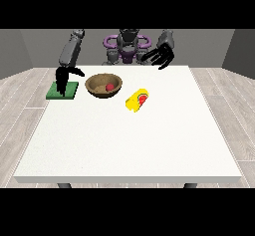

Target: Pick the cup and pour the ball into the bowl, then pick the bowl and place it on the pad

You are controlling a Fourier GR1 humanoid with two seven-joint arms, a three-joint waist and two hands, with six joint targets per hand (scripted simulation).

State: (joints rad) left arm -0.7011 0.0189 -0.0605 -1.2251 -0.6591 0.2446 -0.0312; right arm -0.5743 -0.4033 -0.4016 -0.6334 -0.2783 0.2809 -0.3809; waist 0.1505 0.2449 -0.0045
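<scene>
A brown wooden bowl (103,85) stands on the table with a red ball (108,87) inside it. To its right a yellow cup (137,100) lies on its side, the red print on its outside facing right. A green pad (63,90) lies left of the bowl. The hand at the view's left (63,78) hangs over the pad with its fingers straight and pointing down, holding nothing. The hand at the view's right (160,57) is raised above the table's far edge, fingers spread and empty.
The white table (129,145) stretches wide toward the camera. The robot's torso (127,48) stands behind the far edge. Grey wooden floor surrounds the table.
</scene>
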